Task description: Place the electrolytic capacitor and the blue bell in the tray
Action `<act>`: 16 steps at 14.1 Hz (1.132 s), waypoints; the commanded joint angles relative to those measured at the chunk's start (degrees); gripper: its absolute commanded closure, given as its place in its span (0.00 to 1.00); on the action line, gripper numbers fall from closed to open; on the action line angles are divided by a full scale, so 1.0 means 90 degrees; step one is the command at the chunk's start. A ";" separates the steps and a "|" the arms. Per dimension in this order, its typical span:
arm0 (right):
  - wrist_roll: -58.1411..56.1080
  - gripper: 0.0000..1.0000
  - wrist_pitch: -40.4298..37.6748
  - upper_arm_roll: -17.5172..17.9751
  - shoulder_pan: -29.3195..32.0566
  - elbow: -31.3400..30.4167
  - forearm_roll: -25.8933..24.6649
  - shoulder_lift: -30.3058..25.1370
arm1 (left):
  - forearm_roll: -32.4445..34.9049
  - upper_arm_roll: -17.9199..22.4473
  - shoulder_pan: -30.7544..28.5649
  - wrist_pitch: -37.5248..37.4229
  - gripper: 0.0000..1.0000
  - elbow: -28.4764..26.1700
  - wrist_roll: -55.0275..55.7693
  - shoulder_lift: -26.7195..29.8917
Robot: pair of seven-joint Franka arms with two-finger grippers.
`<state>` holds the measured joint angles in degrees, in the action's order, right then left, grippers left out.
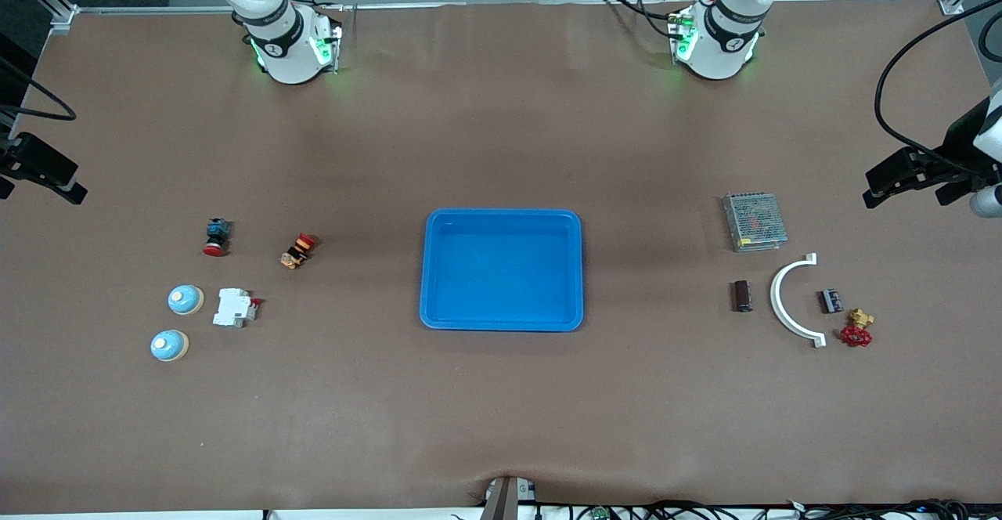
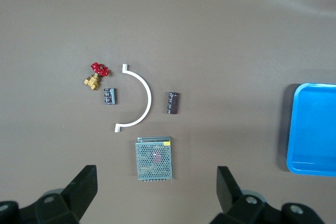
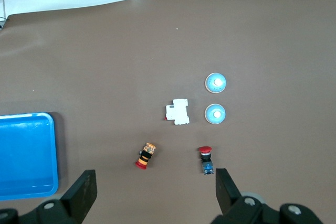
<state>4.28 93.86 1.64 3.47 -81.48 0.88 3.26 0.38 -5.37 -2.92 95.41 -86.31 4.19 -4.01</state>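
covering table (image 1: 501, 426): brown mat; blue tray (image 1: 502, 320) centred.

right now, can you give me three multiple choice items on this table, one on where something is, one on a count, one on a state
1. Where does the dark capacitor lie?
A. in the tray
B. between the tray and the white curved piece
C. beside the blue bells

2. How many blue bells are on the table?
A. one
B. two
C. three

3. What is the state of the left claw and the right claw?
A. both open, holding nothing
B. both shut on parts
C. one open, one shut on a bell

Answers:
1 B, it rests on the mat with the tray on one side and the arc on the other.
2 B, one bell and a second bell sit together.
3 A, each wrist view shows spread fingers with only table between.
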 commanded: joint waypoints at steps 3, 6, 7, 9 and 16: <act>0.0081 0.00 0.0040 0.0033 0.0045 -0.0048 0.0087 -0.0049 | -0.0110 0.0020 -0.0018 0.0024 0.00 0.0000 -0.0045 0.0016; 0.0081 0.00 0.0040 0.0033 0.0025 -0.0048 0.0087 -0.0049 | -0.0111 0.0030 -0.0027 0.0024 0.00 0.0000 -0.0065 0.0016; 0.0081 0.00 0.0060 0.0033 0.0025 -0.0048 0.0078 -0.0049 | -0.0111 0.0030 -0.0037 0.0024 0.00 0.0000 -0.0075 0.0016; 0.0081 0.00 0.0167 0.0033 0.0025 -0.0136 0.0078 -0.0049 | -0.0091 0.0030 -0.0037 0.0014 0.00 -0.0010 -0.0065 0.0016; 0.0042 0.00 0.0966 0.0023 0.0152 -0.1189 0.0136 0.0028 | -0.0091 0.0030 -0.0242 0.0014 0.00 -0.0117 -0.0163 -0.0334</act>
<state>4.28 99.58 1.52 3.84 -87.62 1.10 3.58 0.38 -5.06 -4.71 95.45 -87.19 4.17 -5.65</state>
